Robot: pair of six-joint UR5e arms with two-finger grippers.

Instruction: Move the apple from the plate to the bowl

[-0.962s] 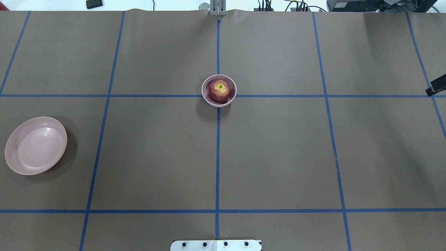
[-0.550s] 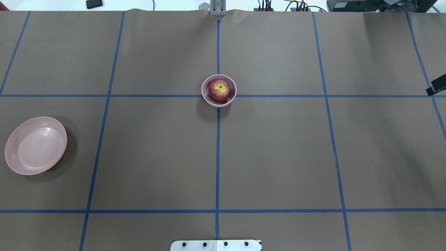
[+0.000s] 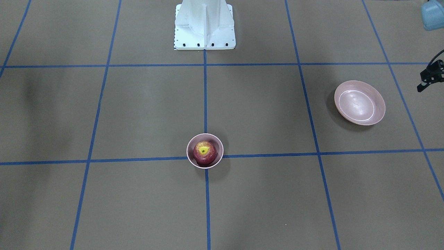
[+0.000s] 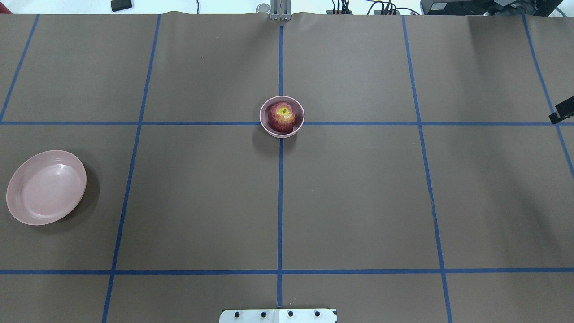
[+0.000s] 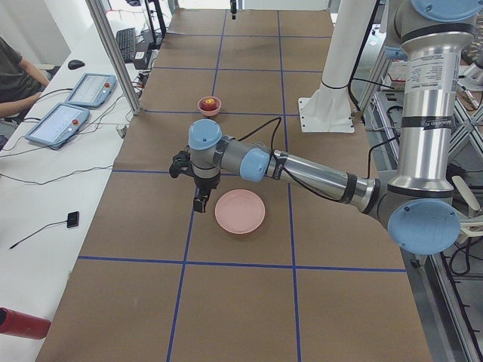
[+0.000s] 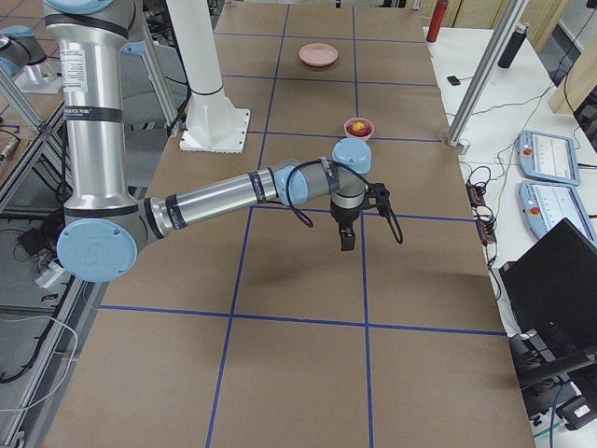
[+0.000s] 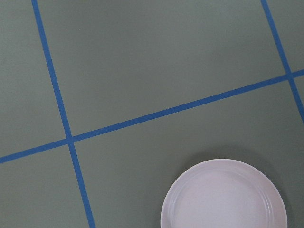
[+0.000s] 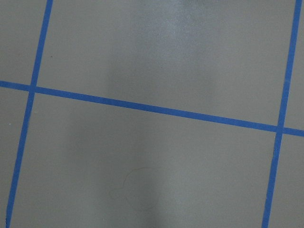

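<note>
Starting on the robot's left, I see the left gripper [image 5: 199,205] hanging fingers-down off the end of the outstretched near arm, just beside the plate [image 4: 46,187] on its outer side and not touching it. Only a dark sliver of it reaches the edge of the front-facing view, so I cannot tell whether its fingers are spread or pressed together. Its wrist camera catches the plate at the lower right of the picture, cut off by the bottom edge.

The pale pink plate sits flat on the brown paper table cover [image 4: 358,202] with nothing on it, near the table's left end.

Moving to the middle, the small pink bowl [image 4: 265,128] stands right on a crossing of the blue tape lines [image 4: 280,202], well apart from the plate. The apple [image 4: 282,117] lies inside the bowl, yellow stem end facing up, filling most of the mouth.

Further right, the right gripper [image 6: 347,241] hangs fingers-down above the table cover, well apart from the bowl. In the overhead view only a dark corner of it shows at the right edge, so I cannot tell how its fingers stand either. Its wrist camera shows just paper and tape.
</note>
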